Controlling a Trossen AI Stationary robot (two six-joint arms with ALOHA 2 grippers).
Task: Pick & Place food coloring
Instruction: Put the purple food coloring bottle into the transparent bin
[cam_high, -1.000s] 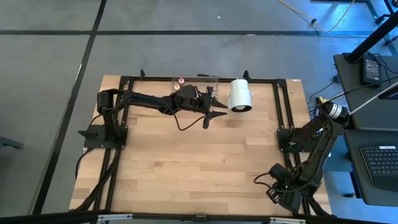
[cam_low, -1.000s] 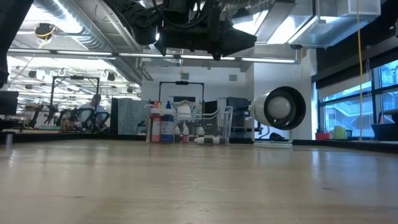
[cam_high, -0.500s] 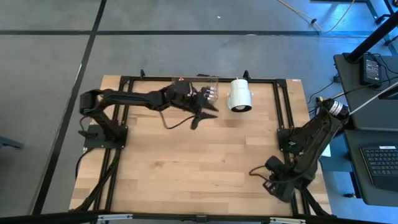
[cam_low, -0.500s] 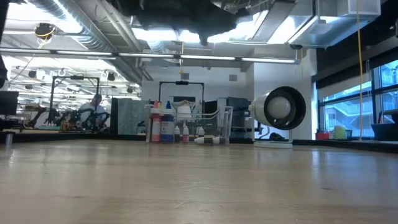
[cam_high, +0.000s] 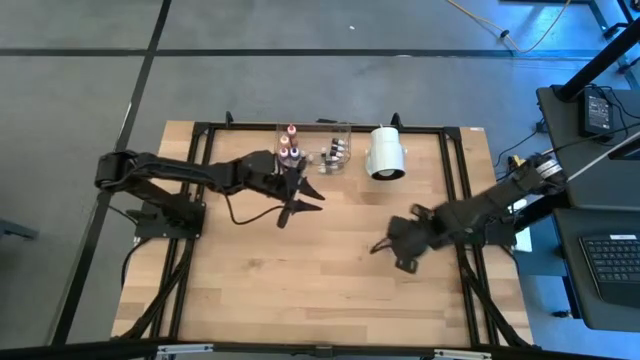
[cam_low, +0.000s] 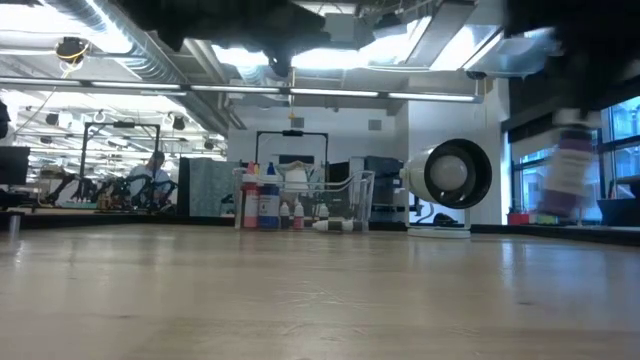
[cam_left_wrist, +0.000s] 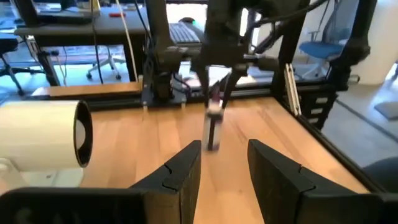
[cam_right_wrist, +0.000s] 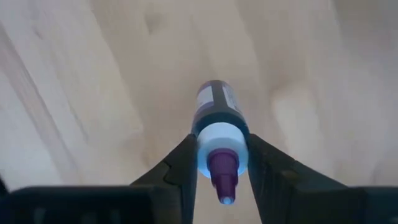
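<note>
One purple-tipped food coloring bottle (cam_right_wrist: 216, 134)

Wooden table (cam_high: 300, 270) (clear tray (cam_high: 312, 150), white cylinder (cam_high: 385, 153))

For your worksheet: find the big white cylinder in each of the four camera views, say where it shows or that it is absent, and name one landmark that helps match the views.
High view: white cylinder at the table's far edge, right of the clear tray.
Low view: right of centre, open end toward the camera, right of the tray.
Left wrist view: at the picture's left edge.
Right wrist view: not in it.
Shared landmark: the wooden tabletop.
</note>
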